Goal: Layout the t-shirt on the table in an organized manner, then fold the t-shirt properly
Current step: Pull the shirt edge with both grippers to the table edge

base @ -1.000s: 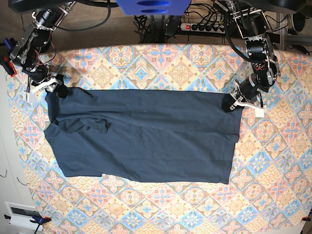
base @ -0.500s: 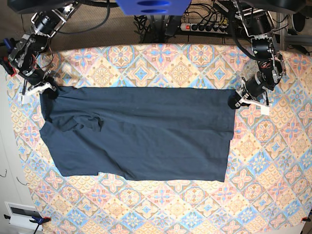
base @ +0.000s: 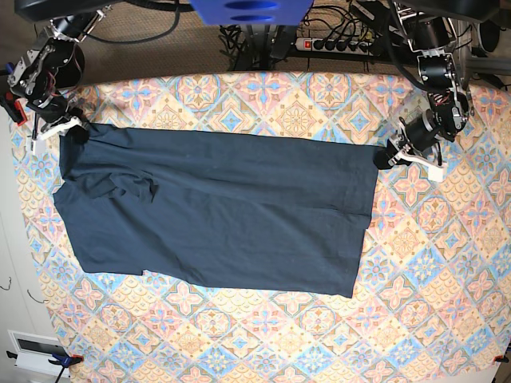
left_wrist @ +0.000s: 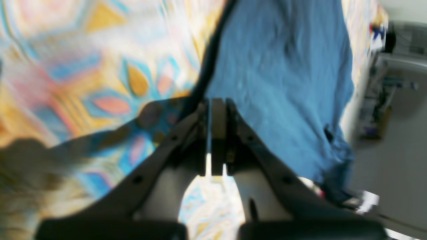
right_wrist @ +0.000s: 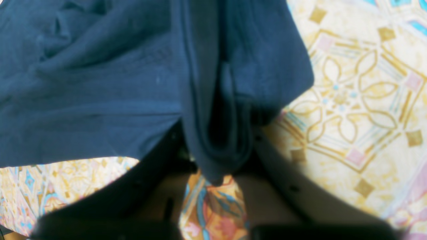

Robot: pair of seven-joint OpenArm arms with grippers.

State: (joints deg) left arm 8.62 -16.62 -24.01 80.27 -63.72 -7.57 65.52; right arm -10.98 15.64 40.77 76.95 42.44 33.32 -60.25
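Note:
The dark navy t-shirt (base: 215,207) lies spread flat across the patterned table (base: 431,279), its long top edge stretched between both grippers. A small crumpled fold sits near its left end. At the shirt's far left corner, my right gripper (base: 77,132) is shut on the fabric. The right wrist view shows a bunch of cloth (right_wrist: 213,110) pinched in that gripper (right_wrist: 217,140). My left gripper (base: 383,157) is shut at the shirt's far right corner. In the left wrist view the shirt's dark hem (left_wrist: 213,60) runs into the closed left gripper (left_wrist: 213,106).
A power strip (base: 335,44) and cables lie behind the table's far edge. A blue housing (base: 251,9) hangs over the back centre. A white box (base: 36,351) sits off the near left corner. Patterned cloth shows bare in front of and right of the shirt.
Both grippers have moved toward the table's far edge, the right one also outward to the left. The shirt has been dragged with them, up and leftward, and its top edge is pulled straighter.

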